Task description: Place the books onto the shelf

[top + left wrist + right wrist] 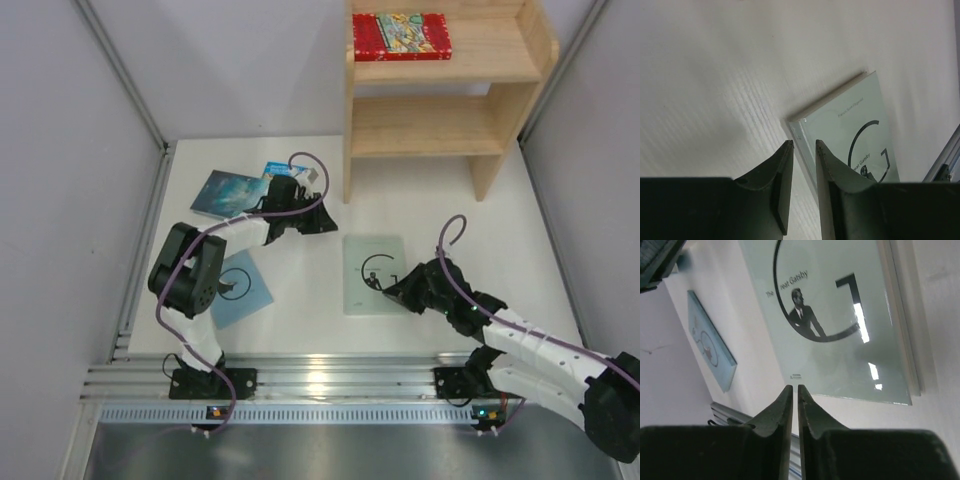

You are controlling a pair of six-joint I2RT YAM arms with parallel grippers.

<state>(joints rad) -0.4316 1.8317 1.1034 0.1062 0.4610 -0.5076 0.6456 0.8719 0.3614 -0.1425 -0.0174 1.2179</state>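
On the shelf [420,128], the red book [401,36] takes the top tier's left; the lower tier stands free.

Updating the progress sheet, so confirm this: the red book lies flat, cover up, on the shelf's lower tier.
Wrong tier. The red book lies flat, cover up, on the upper tier of the shelf, not the lower one. The top external view shows it.

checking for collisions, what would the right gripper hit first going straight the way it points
Probably the nearer pale book with the black circle: the right gripper points at its near edge, though depth is unclear.
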